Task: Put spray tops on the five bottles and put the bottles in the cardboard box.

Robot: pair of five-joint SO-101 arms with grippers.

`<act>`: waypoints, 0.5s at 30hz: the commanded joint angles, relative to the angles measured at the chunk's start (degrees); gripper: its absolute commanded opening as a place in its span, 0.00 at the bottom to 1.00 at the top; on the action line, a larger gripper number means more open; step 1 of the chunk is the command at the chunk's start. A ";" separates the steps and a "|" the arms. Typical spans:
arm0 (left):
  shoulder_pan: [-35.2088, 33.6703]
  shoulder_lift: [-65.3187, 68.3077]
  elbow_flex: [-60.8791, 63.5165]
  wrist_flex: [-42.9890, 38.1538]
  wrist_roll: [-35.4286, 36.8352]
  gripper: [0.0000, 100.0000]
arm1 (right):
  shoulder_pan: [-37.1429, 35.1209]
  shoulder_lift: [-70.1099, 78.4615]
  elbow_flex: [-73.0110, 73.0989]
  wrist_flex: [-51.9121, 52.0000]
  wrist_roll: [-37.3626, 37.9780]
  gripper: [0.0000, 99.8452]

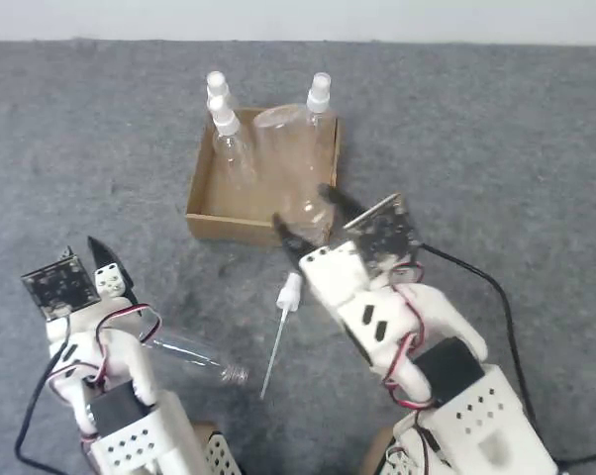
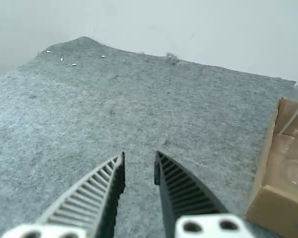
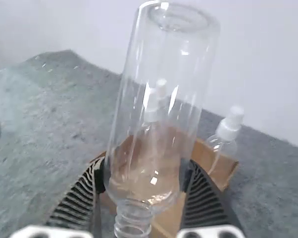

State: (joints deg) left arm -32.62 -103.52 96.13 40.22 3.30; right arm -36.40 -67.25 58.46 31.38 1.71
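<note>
Three capped bottles (image 1: 231, 146) stand in the cardboard box (image 1: 224, 228), toward its 12 o'clock side. A fourth bottle (image 3: 159, 99), uncapped, is clamped in the right gripper (image 3: 144, 173) over the box's 5 o'clock edge. A loose spray top (image 1: 289, 293) lies at the box's 6 o'clock. A fifth bottle (image 1: 194, 354), also bare, lies at 7 o'clock beside the left gripper (image 2: 139, 156), whose jaws are parted and empty. Two cappings and two placements likely remain.

Bare lab-style test bench: grey felt mat (image 1: 100, 148), plain white wall (image 2: 188, 20) behind.
</note>
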 commanded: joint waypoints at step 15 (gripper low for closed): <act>-0.18 -1.05 -1.36 -1.85 0.44 0.09 | 18.51 -11.47 -2.81 16.57 -2.20 0.01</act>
State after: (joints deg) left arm -32.62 -103.52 96.13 40.22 3.30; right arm -24.79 -78.33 58.37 43.78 1.71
